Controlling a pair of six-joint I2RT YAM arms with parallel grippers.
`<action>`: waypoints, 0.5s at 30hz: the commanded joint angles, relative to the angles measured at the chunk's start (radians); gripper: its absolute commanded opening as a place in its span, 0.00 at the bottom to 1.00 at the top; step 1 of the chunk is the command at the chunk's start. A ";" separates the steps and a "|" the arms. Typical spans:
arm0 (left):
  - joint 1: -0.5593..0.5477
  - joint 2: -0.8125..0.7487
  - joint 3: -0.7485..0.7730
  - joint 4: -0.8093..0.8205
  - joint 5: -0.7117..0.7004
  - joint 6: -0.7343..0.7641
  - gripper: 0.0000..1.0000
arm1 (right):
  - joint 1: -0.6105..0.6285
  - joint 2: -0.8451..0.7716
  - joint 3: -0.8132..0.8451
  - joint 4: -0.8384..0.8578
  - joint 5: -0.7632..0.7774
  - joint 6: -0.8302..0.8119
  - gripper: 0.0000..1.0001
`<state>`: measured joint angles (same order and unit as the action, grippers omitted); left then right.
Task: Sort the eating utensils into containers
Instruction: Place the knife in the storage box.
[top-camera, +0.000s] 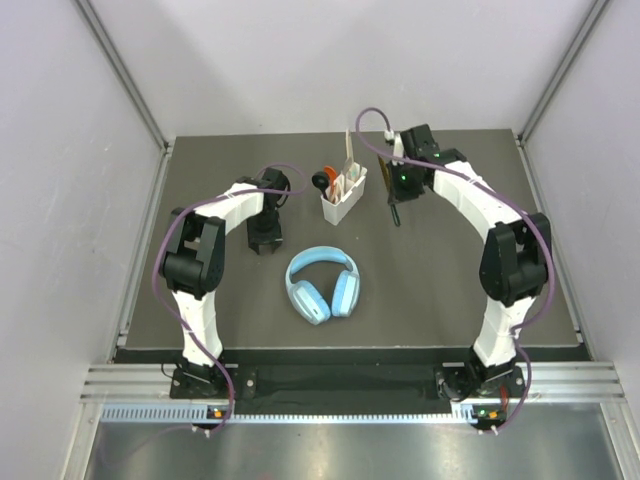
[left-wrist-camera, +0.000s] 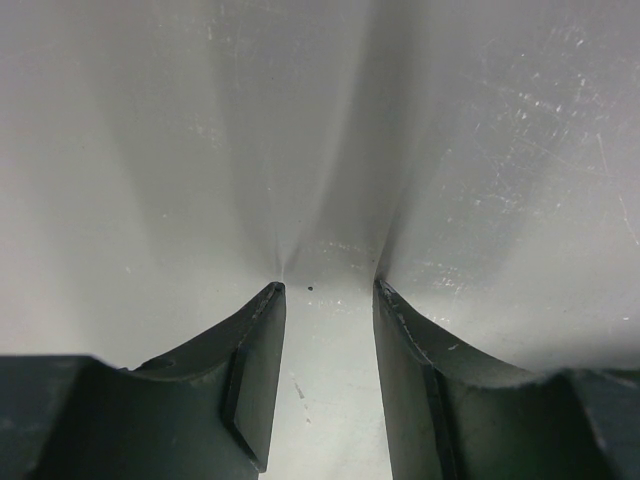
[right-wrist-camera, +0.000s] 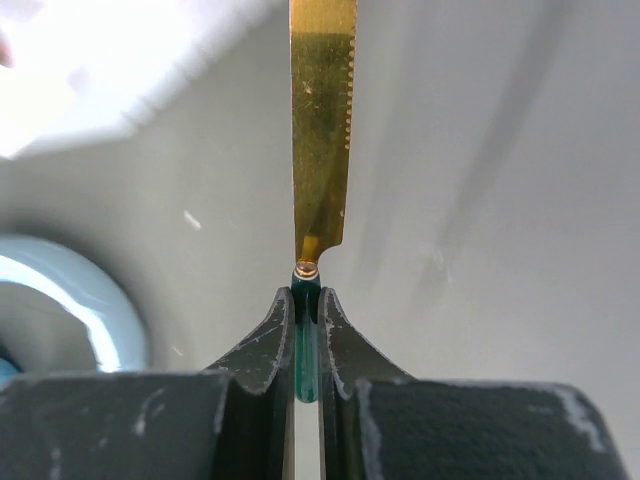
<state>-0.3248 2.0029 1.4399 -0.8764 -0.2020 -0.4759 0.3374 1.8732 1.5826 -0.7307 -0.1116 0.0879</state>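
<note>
Knife (right-wrist-camera: 322, 130): gold serrated blade, green handle, pinched in the closed right end effector (right-wrist-camera: 307, 293), just right of the caddy (top-camera: 343, 197). Only the top view shows the caddy's utensils (top-camera: 336, 180). The left end effector (left-wrist-camera: 328, 290) is parted and empty.

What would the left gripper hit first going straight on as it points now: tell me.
Most likely the bare table: the left gripper is open and empty, with only scratched grey surface ahead. From above it points down beside the light-blue headphones, not at them. Distance unclear.
</note>
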 joint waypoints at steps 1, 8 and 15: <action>-0.007 0.033 -0.019 -0.024 -0.013 -0.026 0.47 | 0.052 0.004 0.175 0.160 0.003 -0.014 0.00; -0.007 0.025 -0.016 -0.036 -0.022 -0.020 0.47 | 0.081 0.098 0.329 0.238 0.039 -0.046 0.00; -0.005 0.025 -0.035 -0.035 -0.027 -0.004 0.46 | 0.107 0.175 0.310 0.427 0.046 -0.062 0.00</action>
<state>-0.3252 2.0029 1.4437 -0.8837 -0.2073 -0.4843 0.4149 1.9984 1.8748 -0.4469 -0.0761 0.0498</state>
